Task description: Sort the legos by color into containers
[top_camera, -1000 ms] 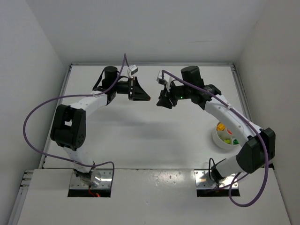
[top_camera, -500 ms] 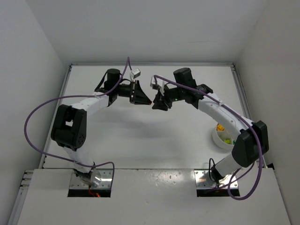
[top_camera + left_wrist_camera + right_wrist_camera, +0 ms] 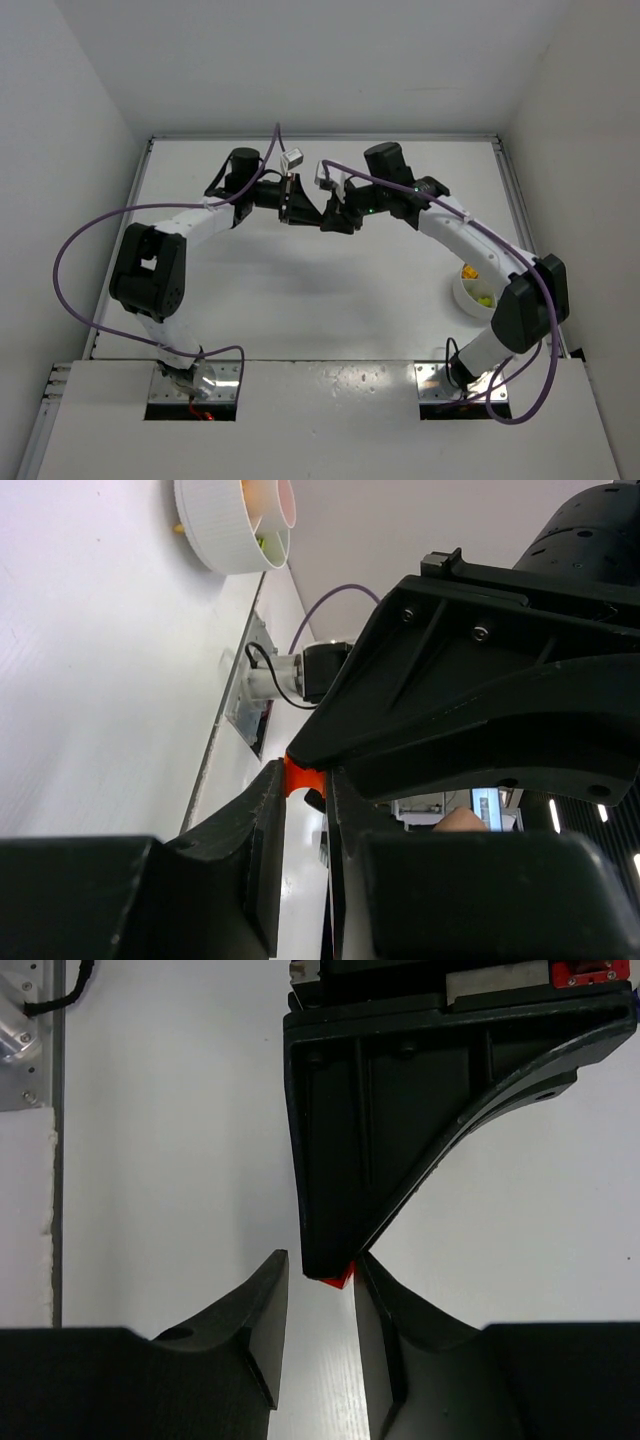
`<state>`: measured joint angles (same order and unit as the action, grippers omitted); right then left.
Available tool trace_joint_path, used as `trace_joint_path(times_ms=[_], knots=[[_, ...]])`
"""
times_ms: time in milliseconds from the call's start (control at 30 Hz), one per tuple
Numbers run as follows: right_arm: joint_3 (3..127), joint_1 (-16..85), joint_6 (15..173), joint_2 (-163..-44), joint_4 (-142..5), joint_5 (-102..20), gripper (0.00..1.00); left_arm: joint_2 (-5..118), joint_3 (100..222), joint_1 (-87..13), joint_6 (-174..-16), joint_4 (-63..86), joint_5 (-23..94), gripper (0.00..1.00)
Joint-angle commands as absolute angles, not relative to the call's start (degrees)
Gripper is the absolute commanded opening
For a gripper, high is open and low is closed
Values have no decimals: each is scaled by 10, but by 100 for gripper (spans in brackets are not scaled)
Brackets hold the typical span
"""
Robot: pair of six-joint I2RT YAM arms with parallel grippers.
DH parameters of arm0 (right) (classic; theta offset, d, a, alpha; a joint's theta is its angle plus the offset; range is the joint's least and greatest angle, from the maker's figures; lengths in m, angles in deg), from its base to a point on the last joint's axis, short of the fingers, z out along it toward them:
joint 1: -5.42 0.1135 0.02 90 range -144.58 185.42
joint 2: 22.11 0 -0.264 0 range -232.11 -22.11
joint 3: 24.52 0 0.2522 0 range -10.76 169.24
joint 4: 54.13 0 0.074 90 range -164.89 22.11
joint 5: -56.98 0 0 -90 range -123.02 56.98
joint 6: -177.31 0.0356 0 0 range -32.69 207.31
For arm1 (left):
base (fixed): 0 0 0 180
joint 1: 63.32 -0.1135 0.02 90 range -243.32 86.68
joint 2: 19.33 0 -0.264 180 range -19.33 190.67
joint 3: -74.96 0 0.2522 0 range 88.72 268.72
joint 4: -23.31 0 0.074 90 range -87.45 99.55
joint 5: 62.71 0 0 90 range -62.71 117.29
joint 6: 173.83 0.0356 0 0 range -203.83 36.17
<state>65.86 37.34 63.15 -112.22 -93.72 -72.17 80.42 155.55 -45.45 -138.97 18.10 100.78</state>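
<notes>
Table (image 3: 300, 300): white; fills the middle of the top view, with white walls around it on three sides.
Dish (image 3: 459, 293): round and white; sits at the right of the top view, part hidden under the right arm's forearm; in the left wrist view it shows at the upper left as a ribbed white wall (image 3: 225, 540).
Legos in the dish: an orange lego (image 3: 467, 270) at its upper side and a yellow-green lego (image 3: 485, 298) lower down; the arm hides the dividers, so which compartment each lies in I cannot tell.
Left gripper (image 3: 312, 210): raised over the table just above the centre of the top view, tips pointing to the right of the frame; its jaws are closed together on the red-orange lego.
Red-orange lego (image 3: 300, 778): pinched at the very tips of the left fingers (image 3: 262, 810); in the right wrist view it pokes out as a small red corner (image 3: 338, 1276) below the left gripper's black tip.
Right gripper (image 3: 320, 1268): meets the left gripper tip to tip; its jaws stand apart, one finger (image 3: 268, 1290) on each side of the lego; a strip of table shows between the lego and the finger on the frame's left, so it is not clamped.
</notes>
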Motion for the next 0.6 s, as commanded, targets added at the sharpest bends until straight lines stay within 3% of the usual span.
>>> trace_joint_path(times_ms=[0, 200, 367, 467, 500, 567], knots=[[690, 379, 629, -1132, -916, -731, 33, 777, 1553, -443, -1382, 190, 1016, 6], [690, 385, 629, -1132, -916, -711, 16, 772, 1553, -442, -1377, 190, 1016, 6], [666, 385, 629, -1119, -916, -682, 8, 760, 1553, -454, -1377, 190, 1010, 21], [644, 378, 624, -1107, -922, -657, 5, 749, 1548, -469, -1372, 190, 1004, 48], [637, 378, 624, -1097, -928, -657, 5, 749, 1548, -482, -1366, 177, 1004, 64], [615, 371, 630, -1075, -934, -627, 4, 744, 1548, -499, -1347, 148, 987, 76]])
